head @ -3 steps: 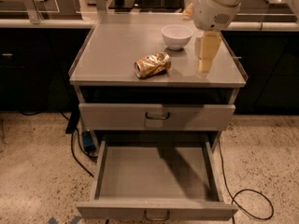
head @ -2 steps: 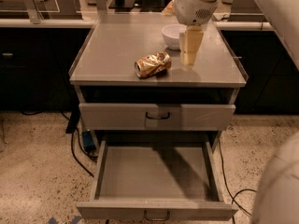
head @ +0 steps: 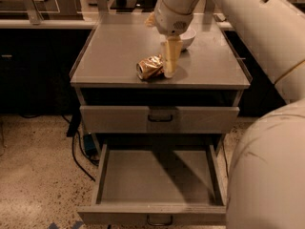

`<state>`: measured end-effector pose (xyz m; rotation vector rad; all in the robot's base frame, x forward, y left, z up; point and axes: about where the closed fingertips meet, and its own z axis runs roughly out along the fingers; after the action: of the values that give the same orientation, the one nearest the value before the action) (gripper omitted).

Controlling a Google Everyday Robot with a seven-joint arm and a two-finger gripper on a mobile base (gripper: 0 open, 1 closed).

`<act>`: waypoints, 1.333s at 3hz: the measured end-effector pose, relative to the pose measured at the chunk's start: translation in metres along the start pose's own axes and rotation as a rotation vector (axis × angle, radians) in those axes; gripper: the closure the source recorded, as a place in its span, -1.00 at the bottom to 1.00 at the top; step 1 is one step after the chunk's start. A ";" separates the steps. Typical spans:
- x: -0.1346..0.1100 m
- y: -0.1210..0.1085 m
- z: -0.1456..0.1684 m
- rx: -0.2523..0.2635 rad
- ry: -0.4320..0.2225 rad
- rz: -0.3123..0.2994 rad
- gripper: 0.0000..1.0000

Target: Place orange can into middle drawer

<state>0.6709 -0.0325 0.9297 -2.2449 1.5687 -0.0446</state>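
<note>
We are holding our gripper [head: 169, 69] tip-down over the cabinet top [head: 119, 46], just right of the orange can [head: 149, 67] and seemingly touching its end; it is spread open. The can is lying on its side, in front of the white bowl [head: 187, 38]. Below, the middle drawer [head: 157, 178] is standing pulled out. We are judging the grasp to be the step in hand: we should be centring over the can's body, since a shiny can on its side may roll.
</note>
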 end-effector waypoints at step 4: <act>0.057 -0.013 0.108 -0.127 0.016 0.102 -1.00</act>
<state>0.7307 -0.0473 0.8237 -2.2595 1.7371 0.0674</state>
